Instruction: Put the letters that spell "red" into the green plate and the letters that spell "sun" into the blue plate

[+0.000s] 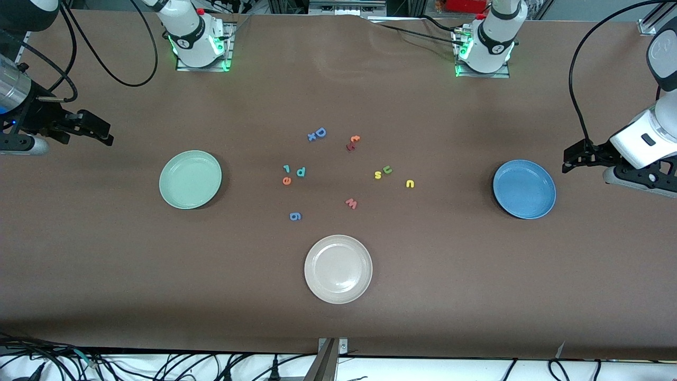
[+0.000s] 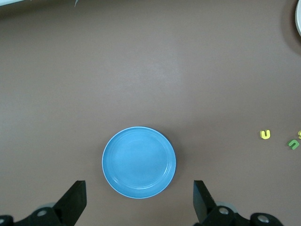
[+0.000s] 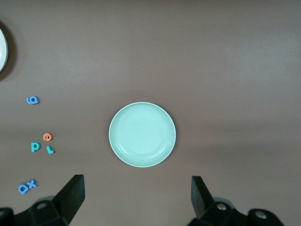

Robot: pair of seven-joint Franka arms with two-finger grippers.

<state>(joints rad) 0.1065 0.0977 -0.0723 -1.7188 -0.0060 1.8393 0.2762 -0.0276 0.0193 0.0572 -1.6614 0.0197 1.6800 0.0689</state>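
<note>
Nearest the camera sits the cream plate (image 1: pixel 338 269); both grippers, right gripper (image 1: pixel 98 129) and left gripper (image 1: pixel 574 157), hang spread and empty; teal "r" (image 1: pixel 286 169) lies mid-table, past the green plate (image 1: pixel 190 179) from the right arm.

Even, fairly bright overhead light, soft shadows beside the plates, everything sharp, no glare.

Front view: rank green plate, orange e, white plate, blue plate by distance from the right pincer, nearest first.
From the right pincer, open at its own end of the table:
1. green plate, at that same end.
2. orange e, mid-table, beside the teal letters.
3. white plate, nearest the front camera.
4. blue plate, at the left arm's end.
</note>
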